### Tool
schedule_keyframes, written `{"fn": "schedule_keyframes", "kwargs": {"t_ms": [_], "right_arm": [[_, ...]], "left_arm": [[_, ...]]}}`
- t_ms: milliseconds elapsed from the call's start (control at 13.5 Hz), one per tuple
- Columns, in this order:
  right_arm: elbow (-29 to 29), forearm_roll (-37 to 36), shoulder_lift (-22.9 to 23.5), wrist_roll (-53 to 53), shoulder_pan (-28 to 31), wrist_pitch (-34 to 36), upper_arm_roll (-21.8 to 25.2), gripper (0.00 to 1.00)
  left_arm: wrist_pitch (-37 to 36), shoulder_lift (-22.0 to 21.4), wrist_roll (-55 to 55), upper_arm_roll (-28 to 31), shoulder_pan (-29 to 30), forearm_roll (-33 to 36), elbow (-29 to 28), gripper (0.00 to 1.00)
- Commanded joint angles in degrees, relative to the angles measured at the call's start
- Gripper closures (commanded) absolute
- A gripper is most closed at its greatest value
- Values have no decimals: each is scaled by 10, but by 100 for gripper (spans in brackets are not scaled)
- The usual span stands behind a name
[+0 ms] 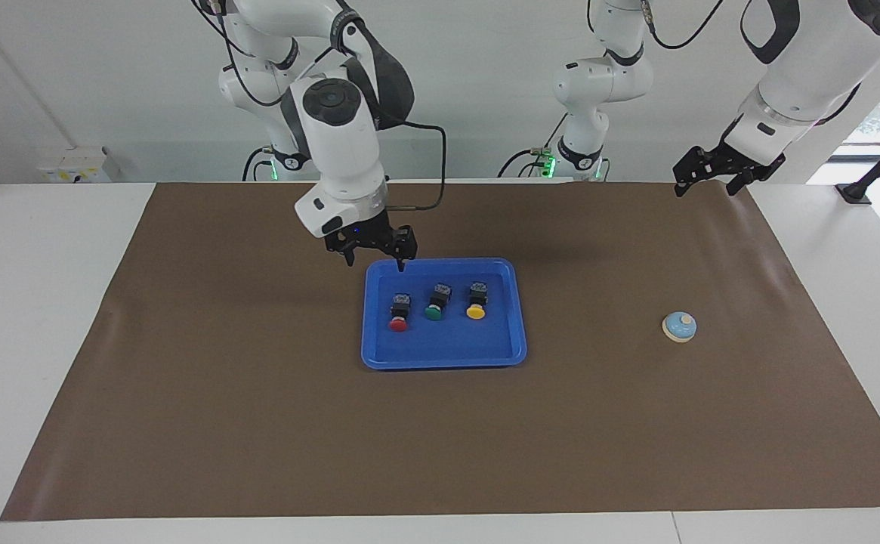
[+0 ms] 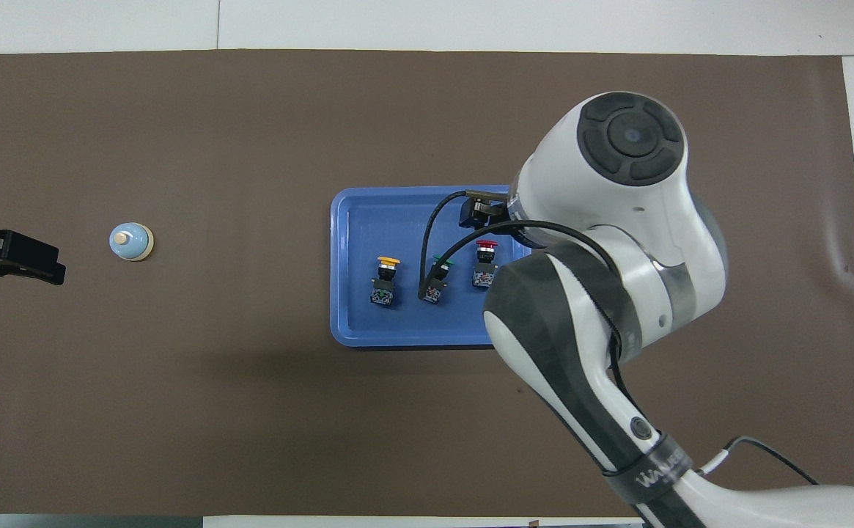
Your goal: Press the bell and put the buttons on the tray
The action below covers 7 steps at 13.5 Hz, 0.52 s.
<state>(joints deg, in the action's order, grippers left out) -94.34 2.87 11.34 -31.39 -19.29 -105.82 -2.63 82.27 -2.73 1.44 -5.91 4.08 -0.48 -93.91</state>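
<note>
The blue tray (image 1: pixel 443 357) (image 2: pixel 368 213) lies mid-mat with all three buttons in a row on it: red (image 1: pixel 399 313) (image 2: pixel 484 262), green (image 1: pixel 436 302) (image 2: pixel 437 283) and yellow (image 1: pixel 476 301) (image 2: pixel 385 281). My right gripper (image 1: pixel 375 261) hangs open and holds nothing. It is raised over the tray's edge at the right arm's end, clear of the buttons. The light-blue bell (image 1: pixel 680 326) (image 2: pixel 131 241) stands alone on the mat toward the left arm's end. My left gripper (image 1: pixel 705 185) (image 2: pixel 9 257) waits open in the air above the mat's edge at that end.
A brown mat (image 1: pixel 258 423) covers the table, with white tabletop (image 1: pixel 47 302) around it. The right arm's wrist and forearm (image 2: pixel 617 220) cover the tray's edge at the right arm's end in the overhead view.
</note>
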Motion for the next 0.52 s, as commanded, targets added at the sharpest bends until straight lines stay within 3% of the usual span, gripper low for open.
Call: {"fn": "schedule_keyframes", "kwargs": {"t_ms": [0, 445], "right_arm": [[-11, -1, -26, 96, 65, 27, -7, 0], [-12, -1, -103, 276, 189, 133, -10, 0]], "left_arm": [[6, -9, -5, 0, 0, 5, -9, 0], [6, -9, -5, 0, 1, 5, -9, 0]]}}
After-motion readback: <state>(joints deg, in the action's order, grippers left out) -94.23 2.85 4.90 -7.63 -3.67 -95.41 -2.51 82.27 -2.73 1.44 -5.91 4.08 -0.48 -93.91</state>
